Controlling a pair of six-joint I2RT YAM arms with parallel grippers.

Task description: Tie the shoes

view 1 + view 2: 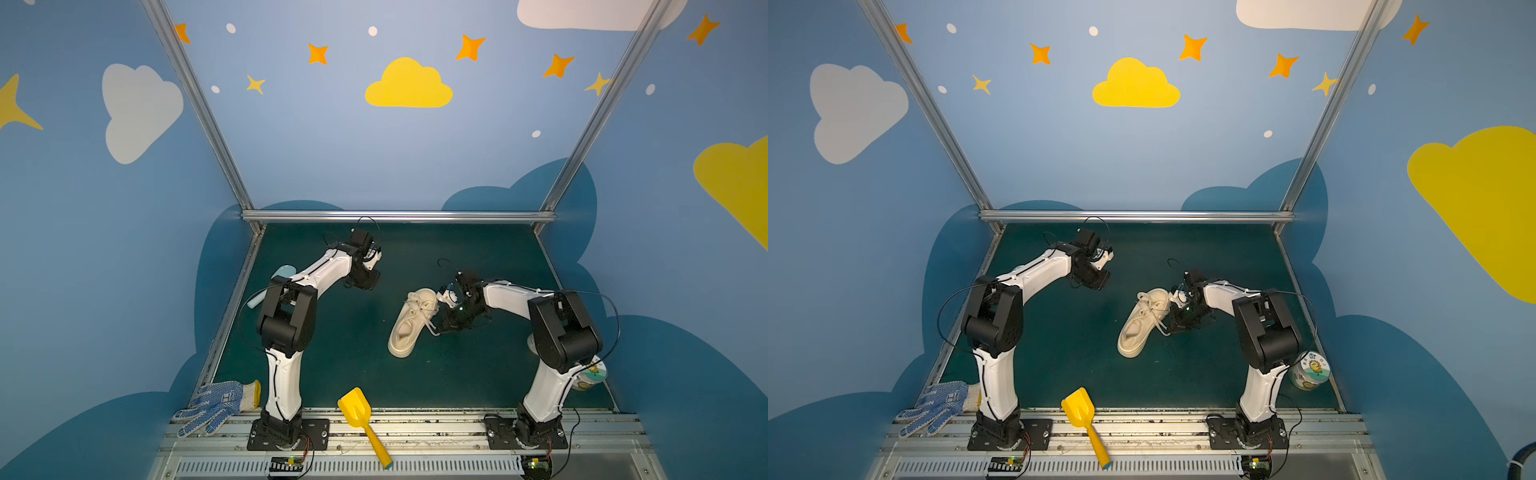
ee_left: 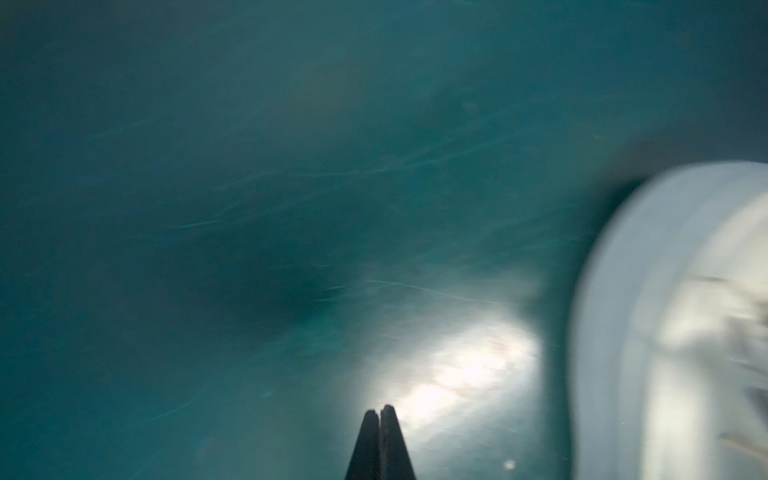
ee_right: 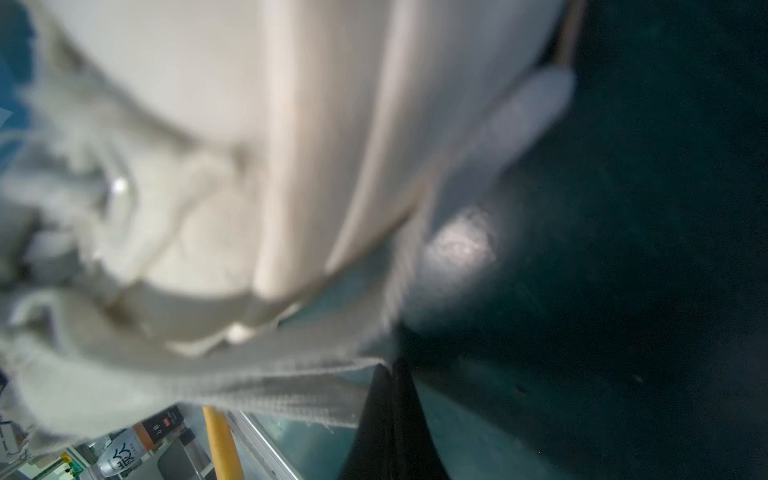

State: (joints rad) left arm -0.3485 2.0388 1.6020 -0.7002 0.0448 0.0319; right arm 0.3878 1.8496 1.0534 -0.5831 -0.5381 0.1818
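Sneaker (image 2: 665, 291) blurred, cut off by the left wrist view's edge (lace (image 3: 270, 386) equally smeared)

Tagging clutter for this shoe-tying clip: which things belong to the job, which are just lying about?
Job: sneaker, lace, right gripper shut on the lace, left gripper shut, empty.
Lying about: yellow shovel, dotted glove, labelled jar, pale blue object.

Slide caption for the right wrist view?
Right wrist view: right gripper shut on a flat cream lace, blurred sneaker close alongside, over the green mat.
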